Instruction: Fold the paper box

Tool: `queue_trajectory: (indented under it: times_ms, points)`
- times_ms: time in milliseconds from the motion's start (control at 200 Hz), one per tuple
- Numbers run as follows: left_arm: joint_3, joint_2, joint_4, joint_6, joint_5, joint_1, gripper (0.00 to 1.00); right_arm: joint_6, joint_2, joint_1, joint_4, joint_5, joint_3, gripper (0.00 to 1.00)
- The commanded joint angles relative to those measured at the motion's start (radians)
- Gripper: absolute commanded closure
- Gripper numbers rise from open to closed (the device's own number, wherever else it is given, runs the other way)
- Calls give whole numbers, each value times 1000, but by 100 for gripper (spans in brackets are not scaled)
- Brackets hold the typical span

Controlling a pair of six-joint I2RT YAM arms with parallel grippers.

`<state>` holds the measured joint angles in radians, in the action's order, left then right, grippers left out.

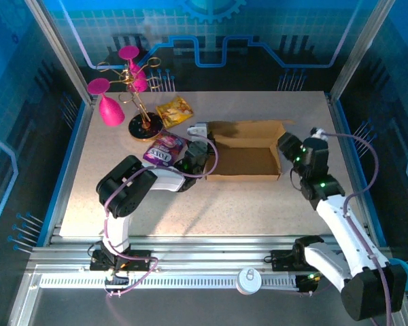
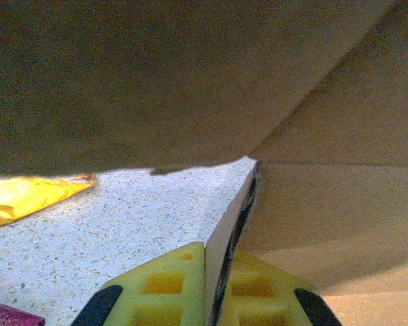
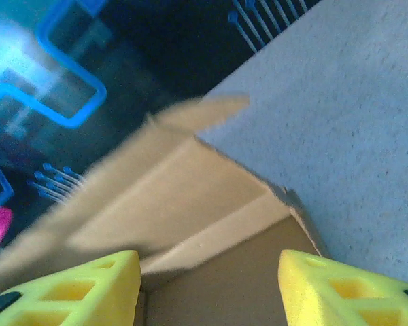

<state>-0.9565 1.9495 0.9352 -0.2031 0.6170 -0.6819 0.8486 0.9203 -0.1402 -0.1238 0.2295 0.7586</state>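
1. The left end effector (image 2: 216,275) is clenched on the left wall of the paper box (image 1: 245,161), with the thin cardboard edge pinched between its yellow fingers (image 2: 166,288).
2. The left arm (image 1: 132,187) rises from its base, folds sharply at the elbow, and runs its forearm low across the counter (image 1: 224,204) to that wall.
3. The right end effector (image 3: 211,288) is released, its jaws spread wide astride the box's right far corner.
4. The right arm (image 1: 340,224) leans in from the box's near right side, its wrist bent down over the right wall.
5. The box lies open on the counter between both end effectors, walls raised.
6. A purple snack packet (image 1: 164,149) lies just left of the box, and a yellow snack packet (image 1: 175,111) lies beyond its far left corner.
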Motion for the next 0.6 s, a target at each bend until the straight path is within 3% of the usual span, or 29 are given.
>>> queue_trajectory:
  times_ms: [0, 185, 295, 595]
  points:
    - [-12, 34, -78, 13, 11, -5, 100, 62, 55, 53, -146, 26, 148, 43]
    - [-20, 40, -85, 14, 12, -5, 100, 158, 202, 157, -185, -65, 301, 37]
    - [-30, 45, -88, 20, 6, -5, 100, 232, 337, 223, -191, -196, 381, 37]
    - [-53, 66, -81, 11, 3, -5, 100, 390, 716, 234, -231, -537, 584, 38]
